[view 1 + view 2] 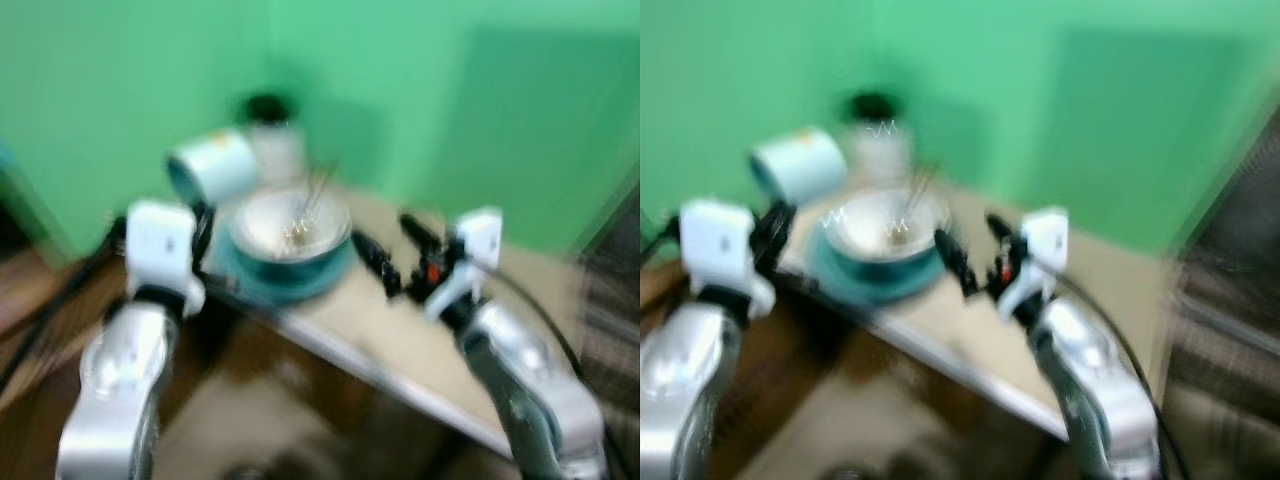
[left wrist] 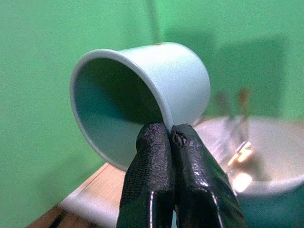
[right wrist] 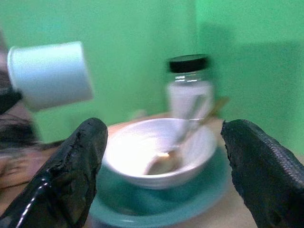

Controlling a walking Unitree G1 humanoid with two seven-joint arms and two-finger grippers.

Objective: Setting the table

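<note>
Left wrist view puts the left pincer (image 2: 171, 142) nearest, its two black fingers (image 2: 147, 190) pressed together on the rim of a pale blue cup (image 2: 142, 95). Gripping by the rim leaves the cup tipped on its side in the air, mouth toward the camera, at the left edge of the tabletop (image 1: 400, 340); it looks carried, probably awaiting a free spot to stand.

To the right, the right pincer (image 1: 395, 260) hovers high over the tabletop with its fingers spread apart and nothing between them, aimed at the bowl, perhaps ready to steady or shift it.

Farther in, a white bowl (image 1: 290, 225) sits nested on a teal plate (image 1: 290, 275), with a spoon (image 3: 164, 164) leaning inside. Behind them, near the green wall, stands a black-lidded jar (image 3: 188, 88).
</note>
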